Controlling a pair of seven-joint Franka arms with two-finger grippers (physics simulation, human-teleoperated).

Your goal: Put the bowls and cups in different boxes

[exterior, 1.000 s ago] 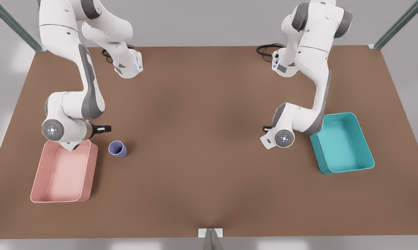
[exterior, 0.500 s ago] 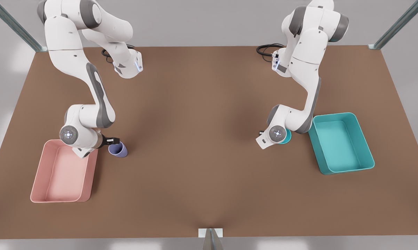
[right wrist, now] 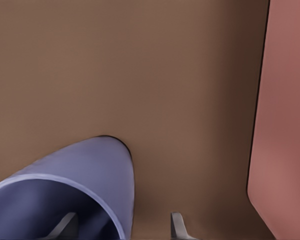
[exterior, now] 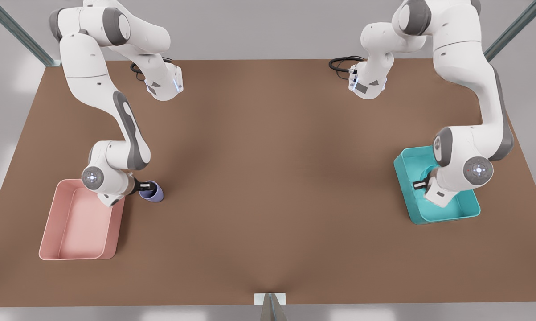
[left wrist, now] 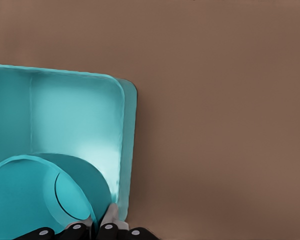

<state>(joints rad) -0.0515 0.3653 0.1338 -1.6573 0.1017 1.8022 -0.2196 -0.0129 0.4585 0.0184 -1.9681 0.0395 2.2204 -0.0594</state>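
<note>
A brown table (exterior: 268, 187) seen from the front. At the front view's right, the left gripper (exterior: 421, 183) hangs over the teal box (exterior: 468, 209); its wrist view shows its fingers (left wrist: 109, 218) pinching the teal bowl's (left wrist: 35, 195) rim. At the left, beside the pink box (exterior: 78, 220), the right gripper (exterior: 141, 187) sits at the lavender cup (exterior: 154, 193), one parted finger inside the wall, one outside.

Brown table (exterior: 268, 187); black cables (exterior: 341, 64) at far edge.

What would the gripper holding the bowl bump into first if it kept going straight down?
Probably the floor of the teal box. The left gripper points down into it, its fingers pinching the bowl's rim, though how far above is unclear.
</note>
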